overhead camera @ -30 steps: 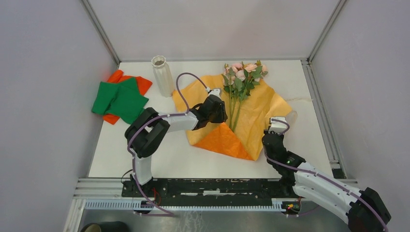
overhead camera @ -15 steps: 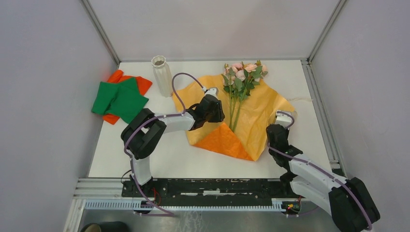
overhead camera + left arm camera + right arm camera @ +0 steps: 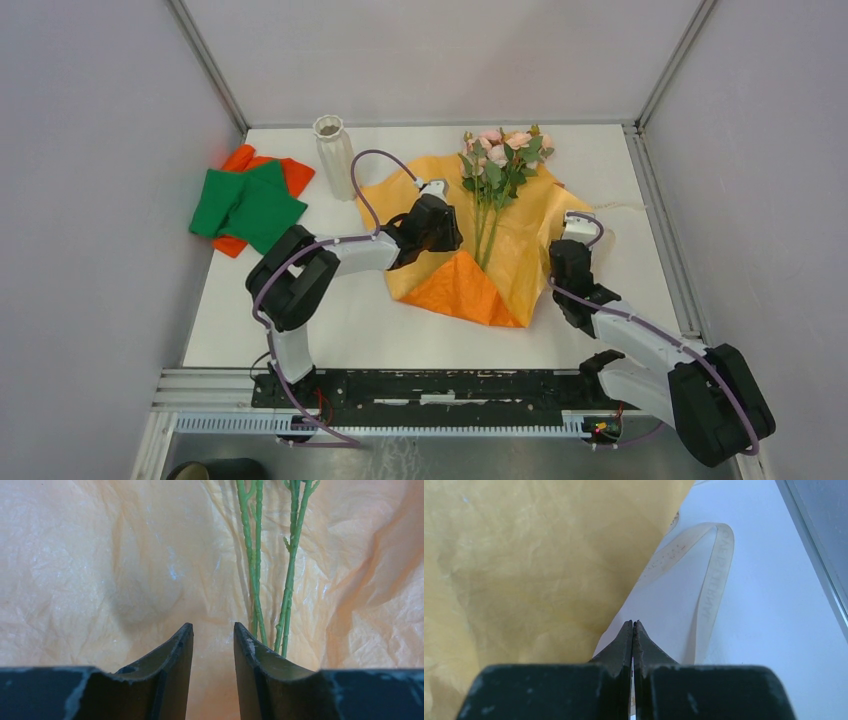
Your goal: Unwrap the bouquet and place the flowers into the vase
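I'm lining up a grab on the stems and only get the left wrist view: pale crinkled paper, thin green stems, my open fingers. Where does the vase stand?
Observer: The tall whitish ribbed vase stands upright on the white table, just off the far-left corner of the shiny orange paper sheet.
Operator: And the flower heads?
Observer: The pink roses lie at the sheet's far edge, with green leaves around them.
Operator: Where is the other arm?
Observer: The right gripper is shut at the sheet's right edge, beside a translucent ribbon lying on the table.
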Motion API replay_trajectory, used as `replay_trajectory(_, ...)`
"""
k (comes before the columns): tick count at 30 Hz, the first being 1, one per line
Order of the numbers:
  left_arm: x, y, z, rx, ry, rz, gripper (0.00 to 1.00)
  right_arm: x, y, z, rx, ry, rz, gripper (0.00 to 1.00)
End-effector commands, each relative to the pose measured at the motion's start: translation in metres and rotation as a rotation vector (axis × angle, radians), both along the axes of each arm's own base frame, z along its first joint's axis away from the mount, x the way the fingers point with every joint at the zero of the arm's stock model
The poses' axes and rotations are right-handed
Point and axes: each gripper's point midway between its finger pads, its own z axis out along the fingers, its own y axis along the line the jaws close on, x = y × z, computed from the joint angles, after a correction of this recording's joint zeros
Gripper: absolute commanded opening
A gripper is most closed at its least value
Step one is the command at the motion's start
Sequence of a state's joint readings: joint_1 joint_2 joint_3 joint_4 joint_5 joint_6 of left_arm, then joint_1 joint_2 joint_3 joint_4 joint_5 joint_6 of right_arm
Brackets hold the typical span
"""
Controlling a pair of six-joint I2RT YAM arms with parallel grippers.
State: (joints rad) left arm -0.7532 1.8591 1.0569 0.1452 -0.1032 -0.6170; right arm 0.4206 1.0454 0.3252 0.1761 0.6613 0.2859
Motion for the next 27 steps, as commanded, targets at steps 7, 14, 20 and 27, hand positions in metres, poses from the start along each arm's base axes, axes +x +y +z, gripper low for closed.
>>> replay_trajectory(7, 0.011, -0.006, 0.039, -0.081, -0.074, 0.018, 0.42, 0.014, 0.012, 0.01, 0.032, -0.031, 0.042, 0.0)
replay_trajectory(14, 0.012, 0.002, 0.034, -0.067, -0.069, 0.045, 0.47, 0.008, 0.025, 0.029, 0.112, -0.086, 0.109, 0.42)
replay_trajectory(20, 0.013, 0.003, 0.039, -0.079, -0.074, 0.043, 0.49, -0.007, 0.028, 0.058, 0.206, -0.218, 0.154, 0.66)
replay_trajectory(27, 0.013, 0.002, 0.039, -0.084, -0.072, 0.037, 0.49, -0.009, 0.041, 0.058, 0.247, -0.208, 0.201, 0.68)
